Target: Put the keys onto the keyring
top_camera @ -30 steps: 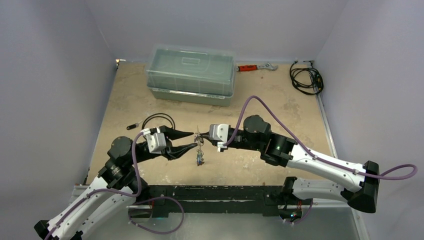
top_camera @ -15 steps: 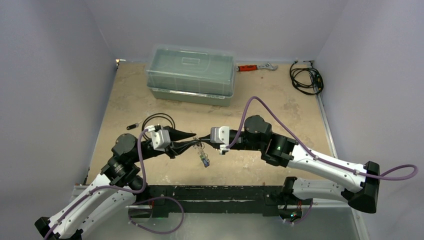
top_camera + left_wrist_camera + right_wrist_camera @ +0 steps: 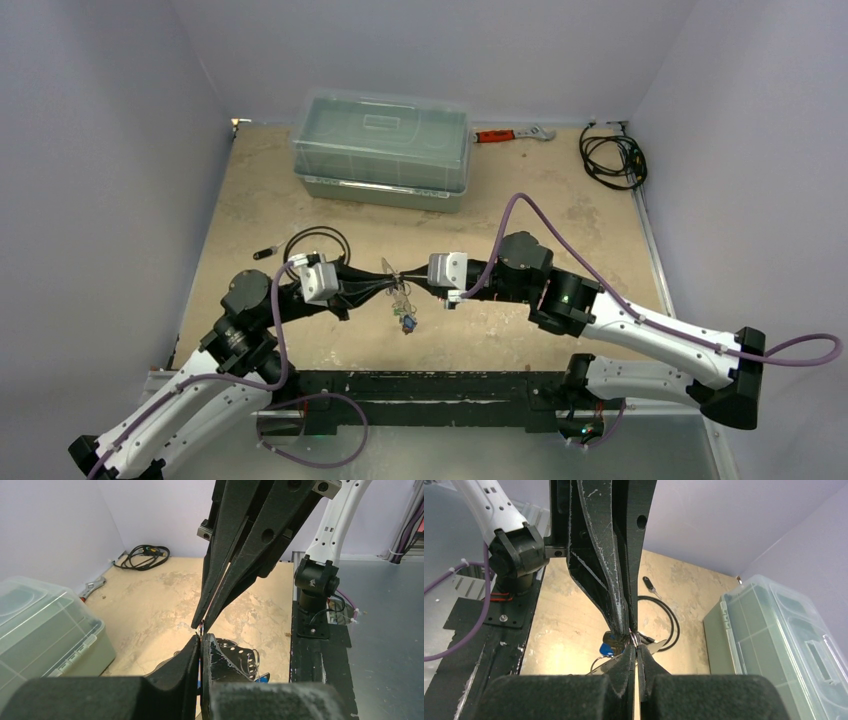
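Both grippers meet tip to tip above the table's middle. My left gripper (image 3: 386, 282) and my right gripper (image 3: 406, 277) are each shut on the keyring (image 3: 239, 654), a thin wire ring. A flat piece with small holes hangs down behind my left fingers (image 3: 220, 655). Thin wire loops (image 3: 634, 638) show right at the pinch. A key with a blue tag (image 3: 408, 322) dangles below the tips, and the blue tag (image 3: 608, 647) also shows in the right wrist view. Any other keys are hidden behind the fingers.
A clear lidded box (image 3: 382, 148) stands at the back. An orange-handled wrench (image 3: 512, 134) lies behind it to the right. A black cable coil (image 3: 612, 155) sits in the far right corner. A thin black cable loop (image 3: 316, 240) lies by the left arm.
My left gripper went from open to shut at the right gripper's tips. The hanging key swung slightly. The right gripper stayed shut, shifting a little right.
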Controlling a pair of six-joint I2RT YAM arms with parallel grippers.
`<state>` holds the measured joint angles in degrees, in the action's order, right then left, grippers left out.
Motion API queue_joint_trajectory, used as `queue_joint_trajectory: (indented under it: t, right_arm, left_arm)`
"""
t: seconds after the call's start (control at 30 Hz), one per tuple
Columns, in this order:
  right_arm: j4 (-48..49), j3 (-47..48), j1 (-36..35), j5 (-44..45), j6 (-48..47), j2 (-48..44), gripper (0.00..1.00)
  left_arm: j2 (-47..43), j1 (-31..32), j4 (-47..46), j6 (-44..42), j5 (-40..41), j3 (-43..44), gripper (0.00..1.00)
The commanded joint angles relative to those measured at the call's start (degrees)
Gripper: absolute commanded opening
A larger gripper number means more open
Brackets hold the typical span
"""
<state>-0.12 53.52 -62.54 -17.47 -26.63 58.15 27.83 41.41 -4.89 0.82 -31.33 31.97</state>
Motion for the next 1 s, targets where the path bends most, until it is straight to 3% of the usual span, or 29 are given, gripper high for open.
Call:
queue_joint_trajectory:
  t: [0.0, 0.5, 0.63, 0.7, 0.77, 0.97]
  right_arm:
    - [3.15, 2.12, 0.2, 2.02, -0.19, -2.54, 0.0]
    - [2.49, 2.2, 0.23, 3.74, -0.62, -2.1, 0.0]
    - [2.71, 2.21, 0.23, 3.9, -0.66, -1.91, 0.0]
    - [2.78, 2.21, 0.23, 3.56, -0.57, -1.77, 0.0]
    - [2.92, 2.21, 0.22, 3.08, -0.52, -1.68, 0.0]
    - [3.25, 2.45, 0.18, 1.46, -0.11, -1.33, 0.0]
  left_arm:
    - [-2.17, -0.19, 0.2, -0.56, 4.3, 1.16, 0.0]
    - [-3.65, -0.25, 1.42, -0.56, 4.74, 1.96, 0.0]
    - [-3.52, -0.24, 1.46, -0.56, 3.81, 1.86, 0.34]
    - [-3.22, -0.22, 1.41, -0.56, 3.15, 1.79, 0.44]
    - [-2.8, -0.19, 1.24, -0.56, 2.56, 1.7, 0.48]
    - [-1.01, -0.19, 0.18, -0.56, 1.29, 1.61, 0.48]
